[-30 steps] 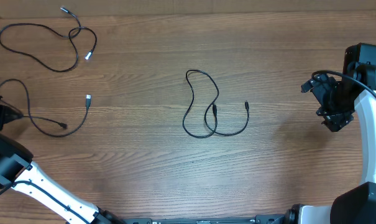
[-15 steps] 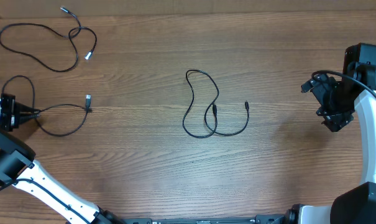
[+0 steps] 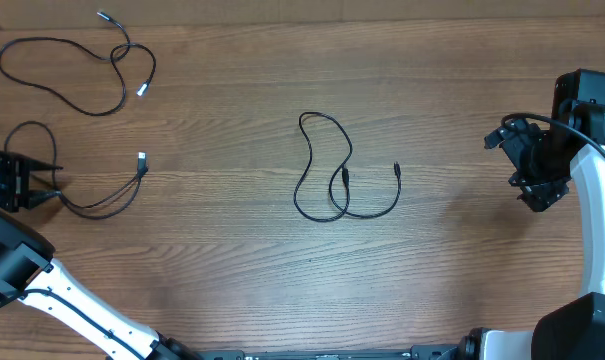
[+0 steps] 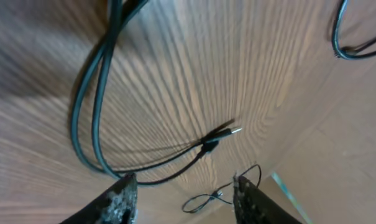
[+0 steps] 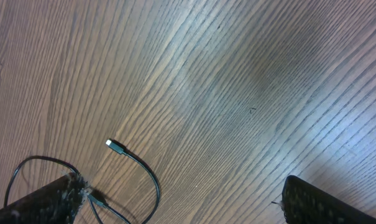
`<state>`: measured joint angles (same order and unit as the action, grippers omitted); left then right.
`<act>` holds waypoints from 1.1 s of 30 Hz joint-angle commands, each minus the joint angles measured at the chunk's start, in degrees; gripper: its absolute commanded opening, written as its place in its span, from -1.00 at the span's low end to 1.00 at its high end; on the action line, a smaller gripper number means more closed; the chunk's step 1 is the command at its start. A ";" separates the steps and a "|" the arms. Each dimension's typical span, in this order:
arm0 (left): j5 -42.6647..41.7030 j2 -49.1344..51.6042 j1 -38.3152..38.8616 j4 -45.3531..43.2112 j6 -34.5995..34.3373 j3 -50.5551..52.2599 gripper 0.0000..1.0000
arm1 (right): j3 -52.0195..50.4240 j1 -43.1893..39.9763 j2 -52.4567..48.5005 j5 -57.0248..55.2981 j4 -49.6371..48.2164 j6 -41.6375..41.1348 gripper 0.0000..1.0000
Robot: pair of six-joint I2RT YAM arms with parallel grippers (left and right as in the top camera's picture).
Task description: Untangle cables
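Three thin black cables lie apart on the wooden table. One cable (image 3: 77, 70) sprawls at the far left back. A second cable (image 3: 107, 198) lies just right of my left gripper (image 3: 44, 181), whose jaws stand apart with nothing between them. In the left wrist view this cable's doubled strand (image 4: 91, 112) and silver-tipped plug (image 4: 228, 132) lie on the wood beyond my left gripper (image 4: 184, 186). The third cable (image 3: 332, 170) loops at the table's middle. My right gripper (image 3: 522, 165) hovers wide open at the far right, and the third cable's plug end (image 5: 111, 145) shows near its left finger.
The wood table (image 3: 232, 290) fills the overhead view. The left arm's white link (image 3: 72, 300) crosses the front left corner. The right arm (image 3: 592, 200) stands along the right edge. Another cable's loop (image 4: 355, 43) shows at the left wrist view's top right.
My left gripper moved right, pushing the second cable's loose end beside its other plug, then its jaws parted and the strands sagged slack onto the table. The right arm and the other cables have not moved.
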<state>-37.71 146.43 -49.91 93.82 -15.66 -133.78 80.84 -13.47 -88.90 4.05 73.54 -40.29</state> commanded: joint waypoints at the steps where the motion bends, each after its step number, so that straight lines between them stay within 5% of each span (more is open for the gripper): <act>1: 8.48 0.46 0.11 -2.21 3.69 0.00 0.02 | 0.50 -0.11 -0.17 -0.57 -0.15 -0.22 1.00; 4: 26.03 0.46 1.07 -3.52 2.54 0.07 -0.06 | 0.50 -0.11 -0.17 -0.57 -0.15 -0.22 1.00; 7: 34.53 0.46 1.86 -4.68 -3.15 0.20 -0.06 | 0.50 -0.11 -0.17 -0.57 -0.15 -0.22 1.00; 14: 34.03 0.46 3.52 -10.40 -3.06 0.20 -0.03 | 0.50 -0.11 -0.17 -0.57 -0.15 -0.22 1.00; 19: 23.74 0.46 5.75 -14.78 2.25 0.20 0.02 | 0.50 -0.11 -0.17 -0.57 -0.15 -0.22 1.00; 33: 37.31 0.48 9.44 -13.99 4.33 1.75 -0.09 | 0.50 -0.11 -0.17 -0.57 -0.15 -0.22 1.00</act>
<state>-4.32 146.43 -40.84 80.05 -12.84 -133.45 80.84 -13.47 -88.90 4.05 73.52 -40.27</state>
